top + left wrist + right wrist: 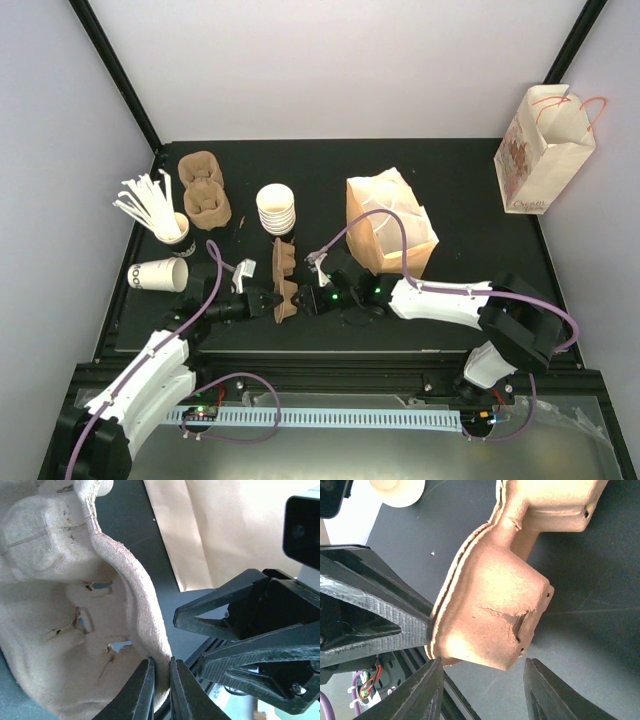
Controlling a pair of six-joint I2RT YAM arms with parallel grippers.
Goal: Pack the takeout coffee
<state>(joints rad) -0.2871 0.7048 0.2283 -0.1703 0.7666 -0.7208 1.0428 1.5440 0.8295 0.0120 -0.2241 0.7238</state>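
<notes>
Left gripper (161, 669): pressed together on the thin rim of a brown pulp cup carrier (60, 605), which stands on edge on the table (450, 170).

Right gripper (483, 665): spread wide, fingertips either side of one carrier pocket. No contact that I can make out.

Coffee cups: none in the carrier yet. One white cup (160, 274) lies on its side at the far left, and a stack of cups (277, 208) stands behind the carrier. No lids in sight.

Risks:
- The pinch is on the rim only, so the carrier may swing or tear there if I lift.
- Closing the right gripper on the pocket could crush it.
- The two grippers sit close together, so a small misalignment could knock them against each other.
</notes>
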